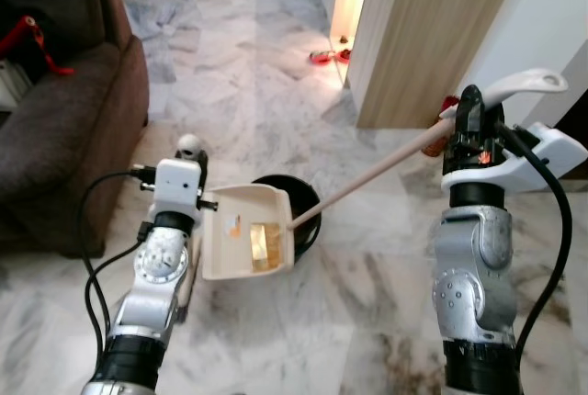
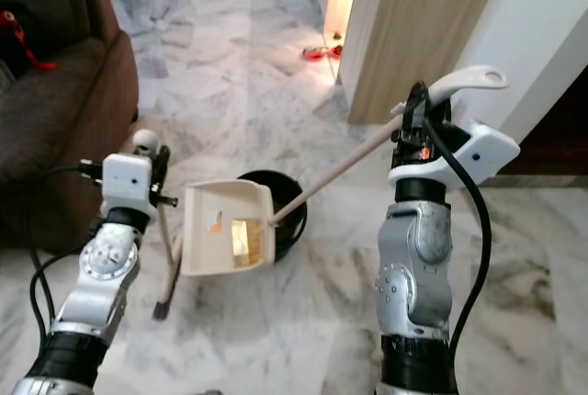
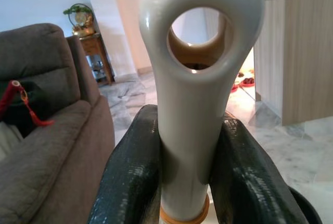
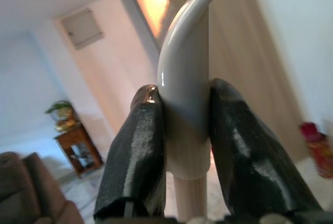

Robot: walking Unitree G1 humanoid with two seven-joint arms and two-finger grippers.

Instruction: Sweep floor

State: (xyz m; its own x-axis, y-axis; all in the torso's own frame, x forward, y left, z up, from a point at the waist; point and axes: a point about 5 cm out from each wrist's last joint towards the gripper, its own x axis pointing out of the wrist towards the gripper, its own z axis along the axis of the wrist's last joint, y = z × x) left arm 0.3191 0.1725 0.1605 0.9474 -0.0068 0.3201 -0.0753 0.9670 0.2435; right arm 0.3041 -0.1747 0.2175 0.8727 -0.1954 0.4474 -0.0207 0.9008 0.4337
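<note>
Marble floor (image 1: 276, 110) lies open toward 12 o'clock, bounded at 9 o'clock by a brown sofa (image 1: 64, 110) and at 2 o'clock by a wooden panel (image 1: 432, 37). The broom head (image 2: 163, 308) is small and hard to make out, and a black bin (image 1: 308, 207) is largely hidden behind the cream dustpan (image 1: 248, 234), in which yellowish scraps are seen. The left pincer (image 3: 182, 182) is clamped on the pale looped handle (image 3: 197, 67) near 8 o'clock, and the right pincer (image 4: 184, 146) is closed around the curved dustpan handle (image 4: 184, 94) at 3 o'clock.

Grey-veined marble floor (image 1: 266, 92) — brown sofa (image 1: 55, 129), wooden partition (image 1: 432, 28), warm glow beyond.
</note>
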